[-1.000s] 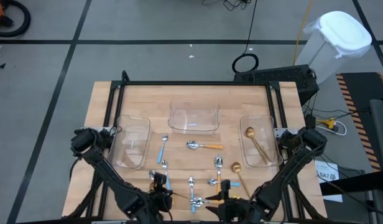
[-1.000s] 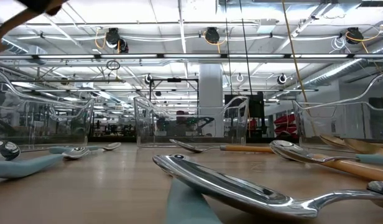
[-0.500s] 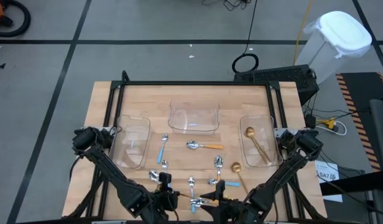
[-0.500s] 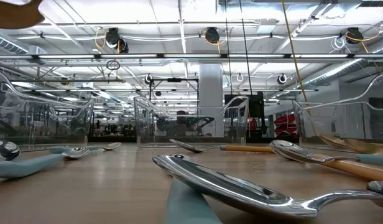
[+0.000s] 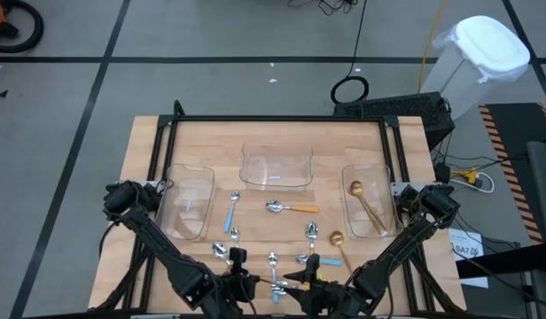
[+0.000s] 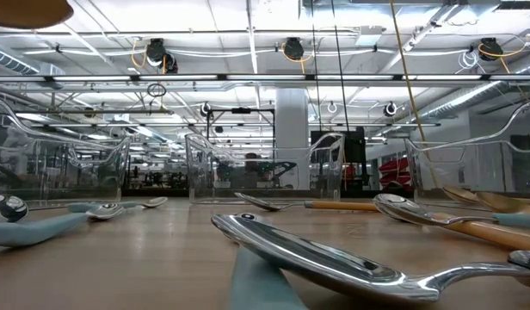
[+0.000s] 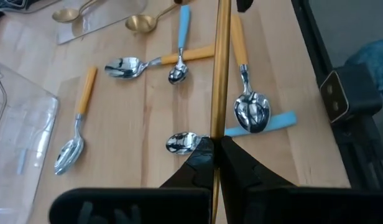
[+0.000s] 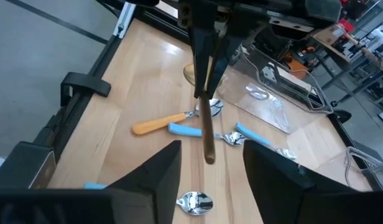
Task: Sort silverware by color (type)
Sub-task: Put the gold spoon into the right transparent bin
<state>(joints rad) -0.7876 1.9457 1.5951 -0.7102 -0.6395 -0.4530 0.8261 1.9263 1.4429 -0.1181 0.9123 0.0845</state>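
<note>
We see a wooden worktop [image 5: 282, 142] edged by a black frame [image 5: 282, 119], carrying three clear plastic trays [image 5: 276, 166]: left, middle, right. On the grey floor beyond lie a black cable coil [image 5: 350, 89] and a white lidded bin [image 5: 479, 55].

Workshop floor around a wooden desk

A light wooden desk [image 5: 282, 142] stands on grey floor [image 5: 211, 35] crossed by dark tape lines; a white lidded bin [image 5: 481, 58] sits far right. Beyond, ceiling strip lights [image 6: 248, 39] glare above a white column [image 6: 292, 129].
</note>
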